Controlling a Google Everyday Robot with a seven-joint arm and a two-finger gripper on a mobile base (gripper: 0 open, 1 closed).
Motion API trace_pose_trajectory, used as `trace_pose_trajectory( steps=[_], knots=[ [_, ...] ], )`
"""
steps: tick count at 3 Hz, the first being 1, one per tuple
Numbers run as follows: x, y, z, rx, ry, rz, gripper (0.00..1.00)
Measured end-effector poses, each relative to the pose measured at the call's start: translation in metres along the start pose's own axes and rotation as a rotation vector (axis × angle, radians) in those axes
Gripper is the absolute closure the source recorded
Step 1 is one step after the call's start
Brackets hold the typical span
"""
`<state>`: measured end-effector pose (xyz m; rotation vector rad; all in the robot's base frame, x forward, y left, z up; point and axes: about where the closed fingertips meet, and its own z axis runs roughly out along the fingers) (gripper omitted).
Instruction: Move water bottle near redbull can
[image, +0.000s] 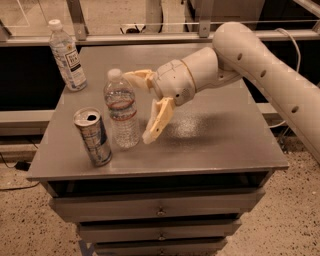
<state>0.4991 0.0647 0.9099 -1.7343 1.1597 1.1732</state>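
Camera view: the water bottle (121, 112) stands upright on the table (215, 145), toward the front-left corner and a little in from the front edge. Its white cap is on, and a narrow red-and-white band circles it below the shoulder. The can (93, 136) stands just beside it on the left, nearer the front-left corner, with a thin gap between the two. The can's silver top faces the camera and shows a dark opening.

The gripper (140, 107) hovers at the water bottle's right side, carried by the arm (260, 65), which reaches in from the right edge across the middle of the table. Its jaws are spread wide. One finger (137, 76) points left behind the bottle's shoulder. The other (156, 122) slants down toward the table, just right of the bottle's lower half. Neither finger clearly presses the bottle; whether the upper one brushes it I cannot tell. The lower fingertip hangs well above the tabletop, over a darker patch of shadow.

A second bottle (66, 56), with a large white printed label, stands at the back-left corner, well apart from the other two.

Below the front edge the table has drawers (160, 210) with small knobs. A cable (292, 42) runs behind the arm at the right, and speckled floor (280, 220) shows around the base.
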Motion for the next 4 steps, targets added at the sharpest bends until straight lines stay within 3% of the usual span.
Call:
trace_pose_trajectory(
  steps=[1,2,3,4],
  knots=[
    [0.0,-0.011,-0.036,0.073,0.026,-0.003,0.0],
    [-0.006,-0.023,-0.1,0.201,0.066,-0.006,0.0],
    [-0.015,-0.031,-0.167,0.384,0.079,-0.023,0.0],
    [-0.017,-0.034,-0.171,0.4,0.077,-0.028,0.0]
  ],
)
